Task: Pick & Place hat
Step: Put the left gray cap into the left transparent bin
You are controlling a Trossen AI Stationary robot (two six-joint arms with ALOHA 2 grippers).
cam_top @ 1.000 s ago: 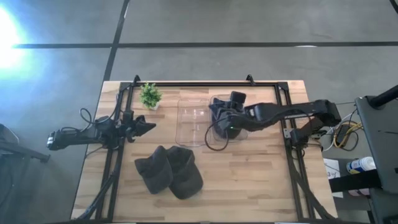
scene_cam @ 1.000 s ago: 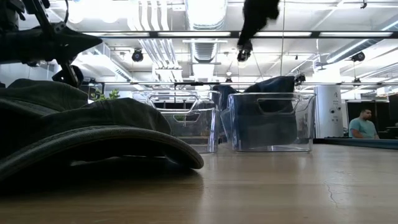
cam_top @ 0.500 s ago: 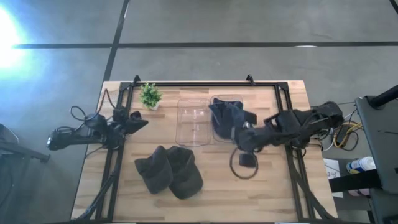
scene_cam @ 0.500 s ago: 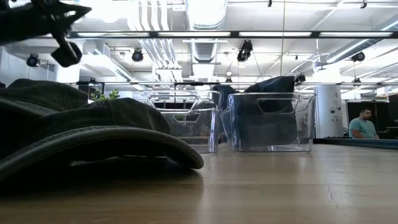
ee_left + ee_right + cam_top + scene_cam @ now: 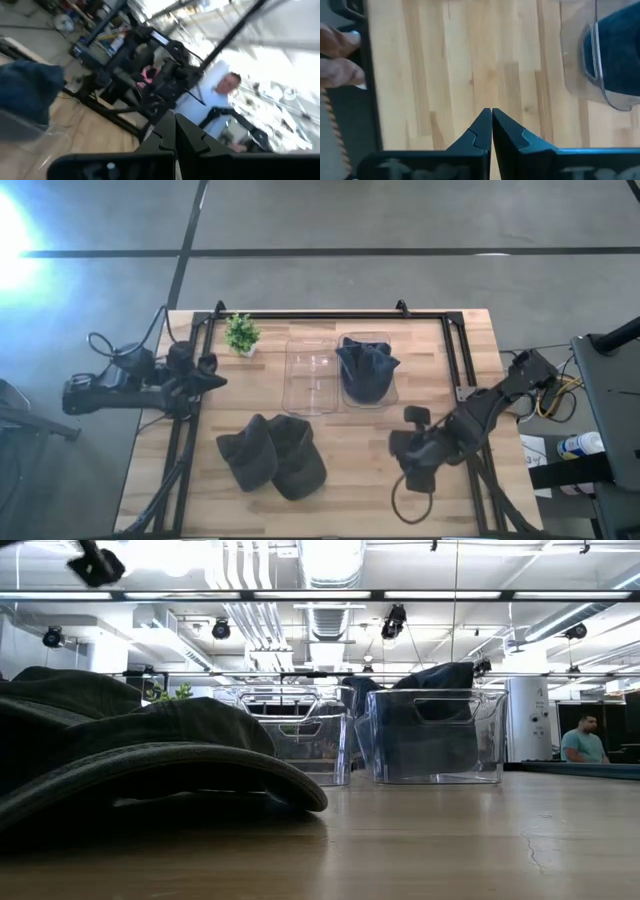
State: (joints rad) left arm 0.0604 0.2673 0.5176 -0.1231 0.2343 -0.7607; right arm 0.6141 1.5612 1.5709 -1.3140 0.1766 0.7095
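Note:
A dark blue hat (image 5: 367,370) lies bunched in the right one of two clear bins (image 5: 385,395), rising above the rim (image 5: 430,680). Two dark grey hats (image 5: 270,455) lie side by side on the wooden table, brims on the wood (image 5: 150,770). My right gripper (image 5: 393,446) hovers shut over bare wood near the table's front right, well clear of the bin; its wrist view shows the closed fingers (image 5: 491,115) with nothing between them. My left gripper (image 5: 218,380) is shut (image 5: 175,120) above the table's left side and holds nothing.
The left clear bin (image 5: 312,375) stands beside the filled one. A small green plant (image 5: 241,333) stands at the far left. Black rails (image 5: 462,360) run along both sides of the table. A person in a light shirt (image 5: 222,97) is beyond the table.
My right gripper has drawn away from above the right bin, toward the table's near and right edges. The blue hat stays in the bin. My left gripper has pulled back toward the table's left edge and risen.

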